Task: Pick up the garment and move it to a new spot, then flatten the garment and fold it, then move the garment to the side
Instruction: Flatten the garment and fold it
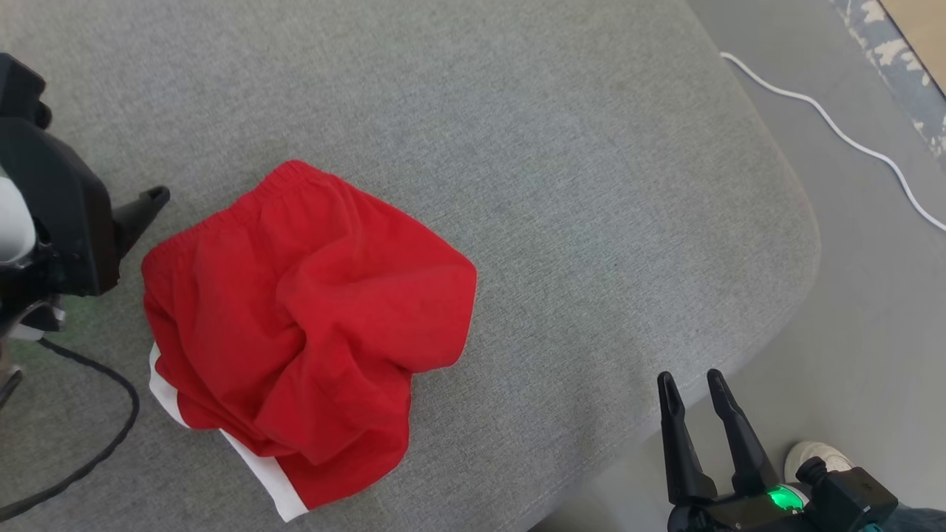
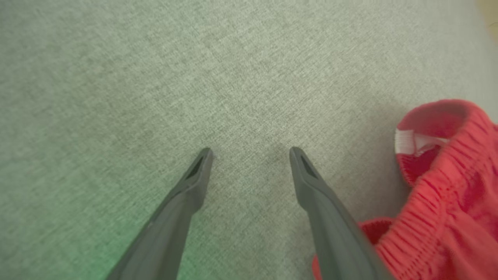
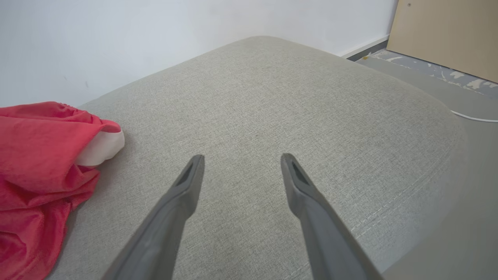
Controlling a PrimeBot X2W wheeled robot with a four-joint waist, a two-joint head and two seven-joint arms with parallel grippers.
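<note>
- Head view: red shorts (image 1: 310,325) lie crumpled on the grey cushion (image 1: 554,148), left of centre, with the waistband (image 1: 222,214) at their far left.
- They look light, soft and limp. They will likely sag and bunch when lifted, so the thick elastic waistband seems the surest hold.
- Left gripper (image 2: 251,151): jaws wide, empty, over bare cushion just beside the waistband.
- Right gripper (image 1: 689,377): jaws wide, empty, at the cushion's near right edge, well apart from the shorts.

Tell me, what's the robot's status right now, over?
Left tool open, empty, beside the waistband. Right tool open, empty, apart. Red shorts crumpled on the grey cushion, not held. Black cable lies near the shorts.
</note>
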